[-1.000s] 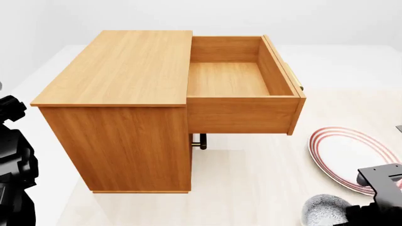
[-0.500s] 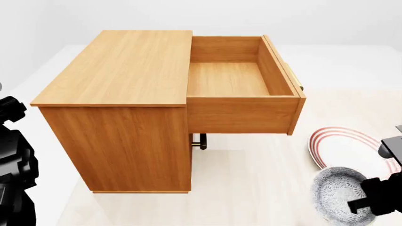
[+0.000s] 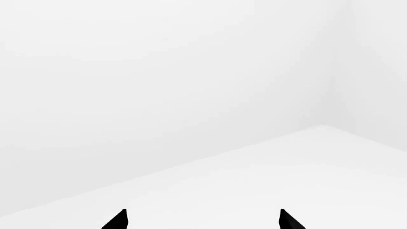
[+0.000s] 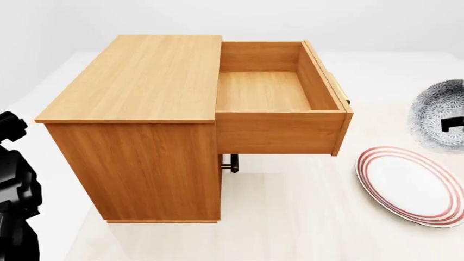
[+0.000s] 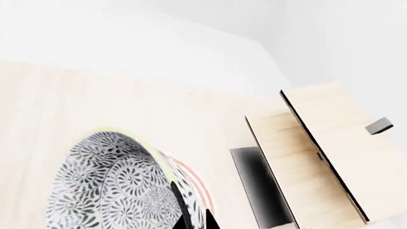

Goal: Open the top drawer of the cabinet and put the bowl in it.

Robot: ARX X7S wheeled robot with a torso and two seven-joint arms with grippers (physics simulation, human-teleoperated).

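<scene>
Right gripper (image 5: 190, 217) pinches the bowl (image 4: 437, 113) by its rim, tilted | top drawer (image 4: 279, 89) open, well aside | risk: slip, or clipping drawer front | left gripper (image 3: 202, 220) spread, empty.

The bowl (image 4: 438, 114) is cut off by the head view's right edge. Of the right gripper (image 4: 452, 124) only a black fragment shows; jaw state indeterminate. The plate (image 4: 409, 185) is clipped at the same edge. The left gripper (image 3: 202, 220) shows fingertips only.
</scene>
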